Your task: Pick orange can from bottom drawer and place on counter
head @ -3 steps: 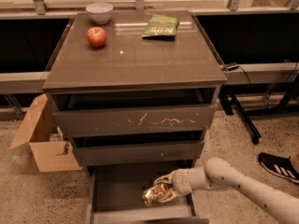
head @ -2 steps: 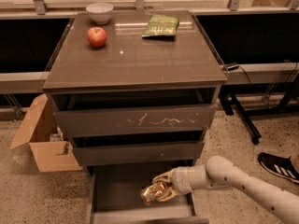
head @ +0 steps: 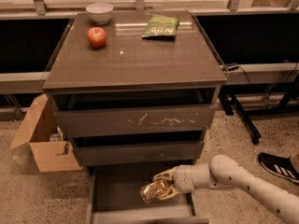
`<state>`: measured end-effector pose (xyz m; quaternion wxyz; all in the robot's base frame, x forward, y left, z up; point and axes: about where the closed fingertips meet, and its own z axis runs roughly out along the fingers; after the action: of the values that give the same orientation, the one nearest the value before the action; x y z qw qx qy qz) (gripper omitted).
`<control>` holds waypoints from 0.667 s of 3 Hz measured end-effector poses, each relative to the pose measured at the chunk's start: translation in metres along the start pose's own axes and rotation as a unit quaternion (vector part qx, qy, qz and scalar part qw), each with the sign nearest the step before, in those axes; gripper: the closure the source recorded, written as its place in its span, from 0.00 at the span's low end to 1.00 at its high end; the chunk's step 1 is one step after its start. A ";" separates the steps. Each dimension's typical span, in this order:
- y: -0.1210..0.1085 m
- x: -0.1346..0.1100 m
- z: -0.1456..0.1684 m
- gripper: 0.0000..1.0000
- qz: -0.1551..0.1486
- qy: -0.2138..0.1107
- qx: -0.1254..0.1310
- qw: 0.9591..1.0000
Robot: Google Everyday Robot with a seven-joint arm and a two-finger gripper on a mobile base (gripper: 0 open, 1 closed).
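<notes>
Bottom drawer (head: 117,192) pulled open at frame bottom; the gripper (head: 161,186) reaches into it from the right on the pale arm (head: 243,181), its fingers (head: 164,174) closed around the orange can (head: 150,193), which sits tilted over the drawer floor right of centre. Above, a plain middle drawer front (head: 140,153) and a scratched drawer front (head: 135,121), with a cardboard box (head: 39,141) on the floor to the left. Farthest back, the bench (head: 140,62) carries a red apple (head: 96,37), a white bowl (head: 99,12) and a green snack bag (head: 160,26), all well apart from the can.
</notes>
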<state>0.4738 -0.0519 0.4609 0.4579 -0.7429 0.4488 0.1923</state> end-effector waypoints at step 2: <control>-0.050 -0.104 -0.077 1.00 -0.067 -0.021 0.051 0.996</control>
<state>0.4516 -0.0578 0.5977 0.5163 -0.7429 0.3973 0.1538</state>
